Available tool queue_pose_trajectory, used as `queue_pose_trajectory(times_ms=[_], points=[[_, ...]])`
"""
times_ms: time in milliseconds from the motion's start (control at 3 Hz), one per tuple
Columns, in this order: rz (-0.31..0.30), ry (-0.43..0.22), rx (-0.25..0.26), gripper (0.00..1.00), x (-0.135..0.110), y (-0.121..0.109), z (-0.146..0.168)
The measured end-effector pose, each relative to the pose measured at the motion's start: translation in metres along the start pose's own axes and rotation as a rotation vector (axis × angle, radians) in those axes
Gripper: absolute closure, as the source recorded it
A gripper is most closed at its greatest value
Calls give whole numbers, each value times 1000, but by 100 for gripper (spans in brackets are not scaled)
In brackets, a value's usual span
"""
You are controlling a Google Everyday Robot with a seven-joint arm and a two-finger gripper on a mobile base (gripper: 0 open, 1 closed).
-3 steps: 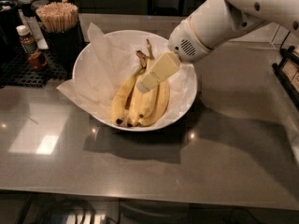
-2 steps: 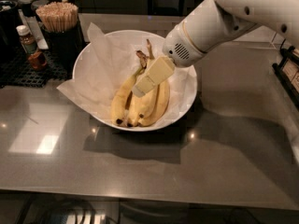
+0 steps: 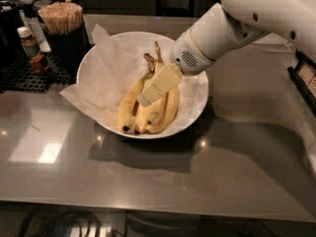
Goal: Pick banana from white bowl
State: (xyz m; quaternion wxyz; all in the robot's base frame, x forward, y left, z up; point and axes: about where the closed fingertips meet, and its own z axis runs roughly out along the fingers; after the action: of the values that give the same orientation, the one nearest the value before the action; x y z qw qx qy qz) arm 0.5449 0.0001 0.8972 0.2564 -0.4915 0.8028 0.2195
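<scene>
The white bowl sits on the grey counter, lined with crinkled white paper. A bunch of three yellow bananas lies in its middle, stems pointing to the back. My gripper, pale yellow, reaches down from the upper right on the white arm. Its tip is right over the bananas, at or touching the middle one. The arm hides part of the bowl's back right rim.
A black holder full of wooden stir sticks and a small brown bottle stand on a black mat at the back left. A dark object sits at the right edge. The counter's front edge runs below.
My gripper has moved a little down and to the left, closer onto the bananas. The bananas and the bowl have not moved.
</scene>
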Motion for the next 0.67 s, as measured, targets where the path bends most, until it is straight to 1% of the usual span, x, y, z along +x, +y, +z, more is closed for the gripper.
queue_pose_trajectory(times_ms=[333, 667], points=[[23, 29, -44, 0, -2, -9, 12], [80, 43, -83, 0, -5, -18, 31]])
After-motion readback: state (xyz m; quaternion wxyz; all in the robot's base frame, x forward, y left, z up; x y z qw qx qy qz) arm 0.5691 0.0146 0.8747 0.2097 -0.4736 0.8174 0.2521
